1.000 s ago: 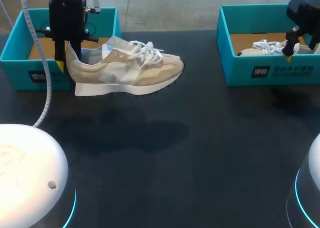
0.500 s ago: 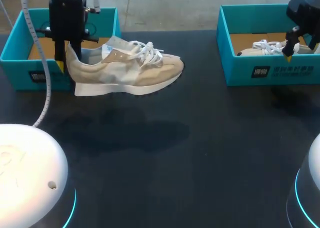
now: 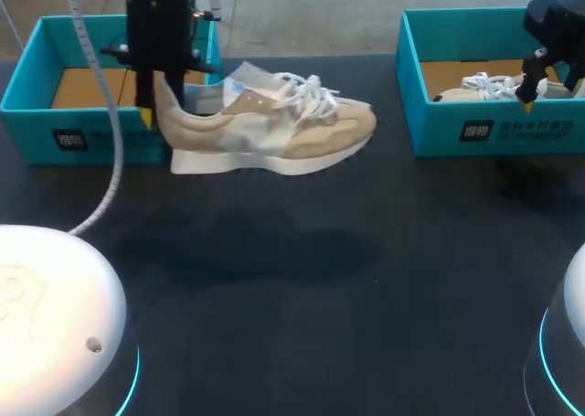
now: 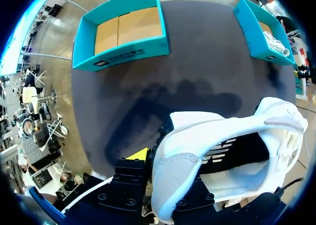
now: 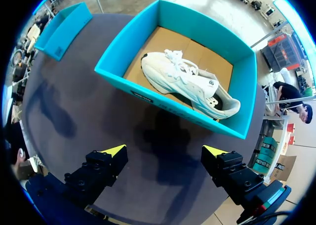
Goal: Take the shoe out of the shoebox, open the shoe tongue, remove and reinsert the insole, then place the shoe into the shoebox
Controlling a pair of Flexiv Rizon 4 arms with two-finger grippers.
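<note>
Because the left fingers [image 3: 151,112] are clamped on the heel of the beige shoe [image 3: 274,133], it hangs level in the air, just beside the empty left box [image 3: 91,142] and above the counter [image 3: 411,297], toe toward the middle. That grip leaves the tongue and laces free, probably for the other arm to work on. Right fingers [image 3: 528,87] hover apart just in front of the right box [image 3: 494,128], where a white shoe [image 3: 475,89] lies.

Left shoebox [image 3: 27,123] label [image 3: 69,140], right shoebox [image 3: 439,114] label [image 3: 512,130]: print illegible.
</note>
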